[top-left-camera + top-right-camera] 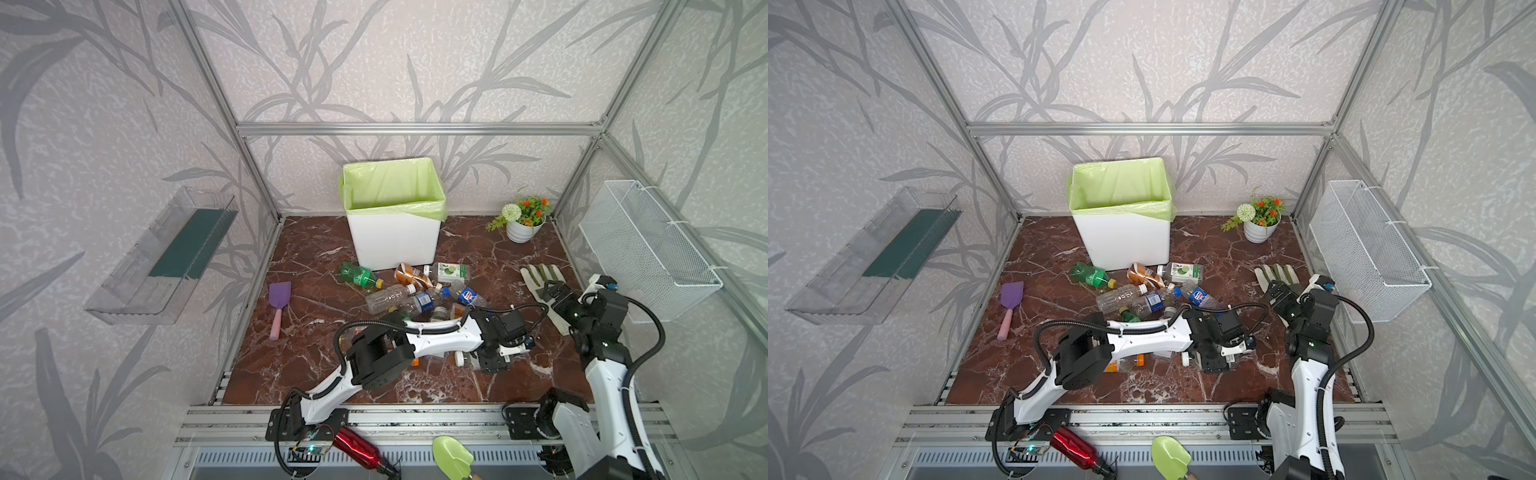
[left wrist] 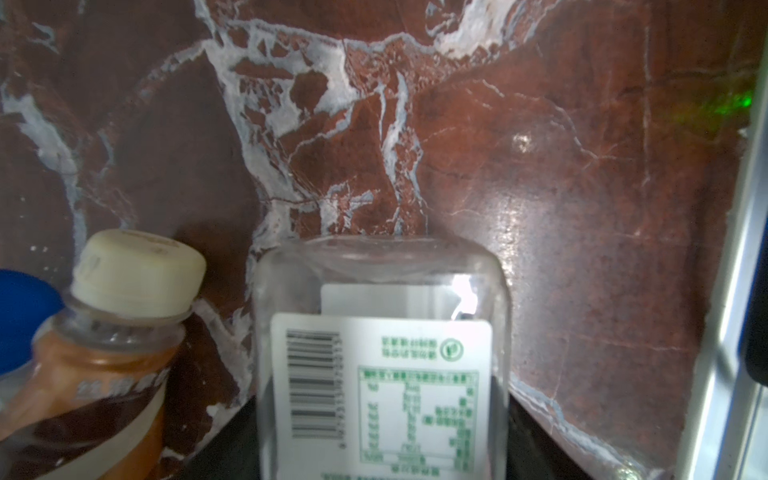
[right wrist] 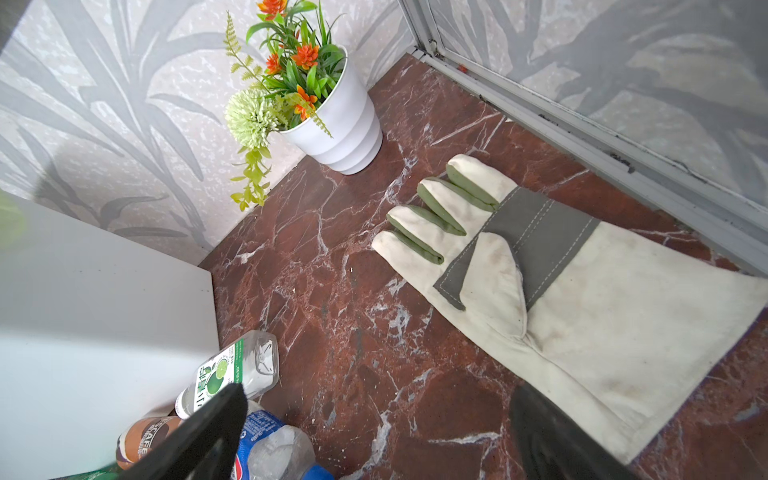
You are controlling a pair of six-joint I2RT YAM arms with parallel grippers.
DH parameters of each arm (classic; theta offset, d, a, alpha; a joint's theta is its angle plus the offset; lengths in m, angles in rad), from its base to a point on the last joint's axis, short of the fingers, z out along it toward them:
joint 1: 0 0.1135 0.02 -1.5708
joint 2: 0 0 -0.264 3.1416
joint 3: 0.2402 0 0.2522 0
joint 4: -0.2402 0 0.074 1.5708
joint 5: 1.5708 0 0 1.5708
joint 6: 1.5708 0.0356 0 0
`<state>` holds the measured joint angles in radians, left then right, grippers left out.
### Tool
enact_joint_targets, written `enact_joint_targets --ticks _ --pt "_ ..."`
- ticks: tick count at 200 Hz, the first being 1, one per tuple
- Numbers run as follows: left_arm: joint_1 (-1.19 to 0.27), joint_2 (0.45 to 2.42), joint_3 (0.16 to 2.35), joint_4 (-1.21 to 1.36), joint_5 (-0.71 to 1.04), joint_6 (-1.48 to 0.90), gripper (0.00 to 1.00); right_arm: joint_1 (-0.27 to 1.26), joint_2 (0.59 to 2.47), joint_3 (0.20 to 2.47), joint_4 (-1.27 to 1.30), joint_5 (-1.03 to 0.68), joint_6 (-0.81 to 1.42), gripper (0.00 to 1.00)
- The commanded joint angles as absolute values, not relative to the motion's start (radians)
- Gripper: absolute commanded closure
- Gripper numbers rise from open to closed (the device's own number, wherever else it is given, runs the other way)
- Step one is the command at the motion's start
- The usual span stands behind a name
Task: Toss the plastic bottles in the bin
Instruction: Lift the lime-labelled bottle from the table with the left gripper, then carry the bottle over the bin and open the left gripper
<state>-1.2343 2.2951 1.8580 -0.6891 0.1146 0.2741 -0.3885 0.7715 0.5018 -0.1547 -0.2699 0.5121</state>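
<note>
marble table (image 1: 311, 374): red-brown with white veins; carries everything listed below.
bin (image 1: 395, 245): tall white box, light green bag folded over its rim; upright at the back middle of the table.
glove (image 3: 582, 311): cream and grey, flat on the table, right of the bin and nearer the robot.
bottle pile (image 1: 415, 299): plastic bottles on their sides, spread from the foot of the bin toward the robot.
left gripper (image 1: 490, 362): low over the table in front of the bin, on the robot's side of the pile; jaws closing on the clear bottle.
right gripper (image 1: 549, 290): above the glove, right-front of the bin; jaws spread wide, nothing between them.
flower pot (image 1: 521, 230): white, right of the bin, by the back wall.
purple scoop (image 1: 277, 305): left-front of the bin, well apart from it.
clear bottle (image 2: 380, 332): white barcode label; lies between the left gripper's jaws; whether it rests on the table I cannot tell.
brown bottle (image 2: 95, 395): cream cap, just beside the clear bottle.
</note>
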Motion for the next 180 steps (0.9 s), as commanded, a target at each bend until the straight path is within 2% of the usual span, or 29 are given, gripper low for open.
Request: enact_joint_targets --ticks 1,31,44,76,132,158,168,180 --pt "-1.226 2.338 1.874 -0.795 0.160 0.316 0.33 -0.392 0.772 0.495 -0.123 -0.261 0.520 0.01" --pt "-1.213 2.322 1.870 -0.794 0.176 0.302 0.56 -0.392 0.775 0.495 -0.117 -0.262 0.523 0.01" --pt "-1.198 2.286 1.849 -0.763 0.188 0.276 0.59 -0.392 0.779 0.497 -0.113 -0.263 0.522 0.01" --pt "-1.157 2.138 1.802 -0.688 0.192 0.216 0.60 -0.392 0.790 0.502 -0.105 -0.265 0.522 0.01" --pt "-1.046 1.819 1.767 -0.535 0.018 0.199 0.57 -0.393 0.821 0.502 -0.065 -0.291 0.543 0.01" --pt "-0.977 1.623 1.646 -0.207 -0.171 0.264 0.53 -0.392 0.831 0.496 0.012 -0.369 0.535 0.01" --pt "-0.942 1.558 1.607 -0.081 -0.177 0.296 0.48 -0.391 0.839 0.494 0.044 -0.413 0.535 0.01" --pt "-0.898 1.514 1.634 -0.012 -0.177 0.310 0.47 -0.391 0.855 0.497 0.070 -0.446 0.541 0.00"
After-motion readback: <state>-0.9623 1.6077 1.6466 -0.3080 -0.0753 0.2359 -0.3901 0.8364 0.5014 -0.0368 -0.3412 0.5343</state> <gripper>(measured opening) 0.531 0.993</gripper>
